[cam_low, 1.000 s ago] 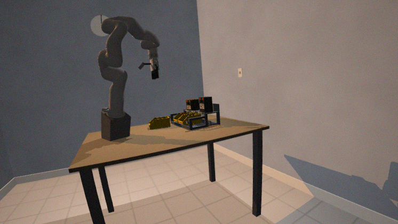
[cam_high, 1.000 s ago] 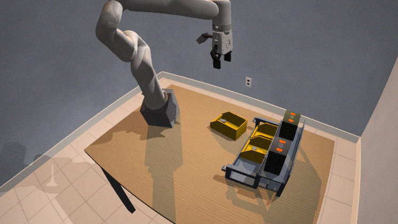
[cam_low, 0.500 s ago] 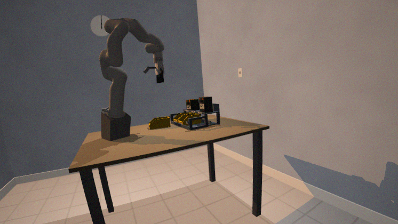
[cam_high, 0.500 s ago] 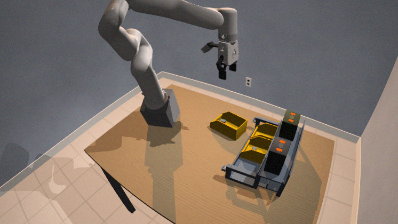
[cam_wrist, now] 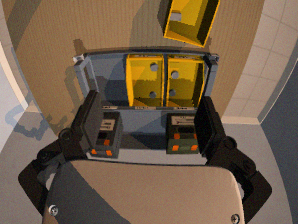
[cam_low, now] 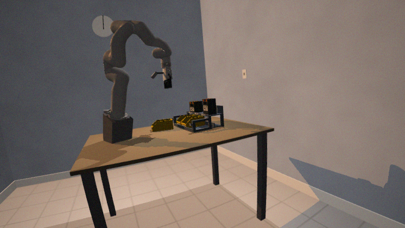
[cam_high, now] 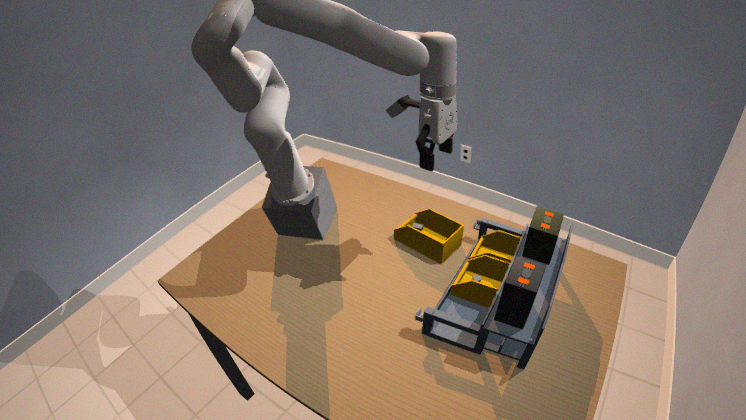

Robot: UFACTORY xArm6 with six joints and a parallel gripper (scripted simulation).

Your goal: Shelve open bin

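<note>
One loose yellow bin (cam_high: 421,244) (cam_low: 163,125) (cam_wrist: 194,24) lies well below the wide-spread, empty hand (cam_high: 436,156) (cam_low: 168,83) (cam_wrist: 149,105), long axis slightly askew to the shelf (cam_high: 453,319) (cam_low: 200,120) (cam_wrist: 107,80)

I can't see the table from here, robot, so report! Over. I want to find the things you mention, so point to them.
Gripper (cam_high: 439,156) (cam_low: 168,83) (cam_wrist: 149,105) open, empty, up high. Bin (cam_high: 429,237) (cam_low: 162,125) (cam_wrist: 192,21) on table, part inside. Nothing seen blocking the free place (cam_high: 462,313) (cam_wrist: 107,75).
</note>
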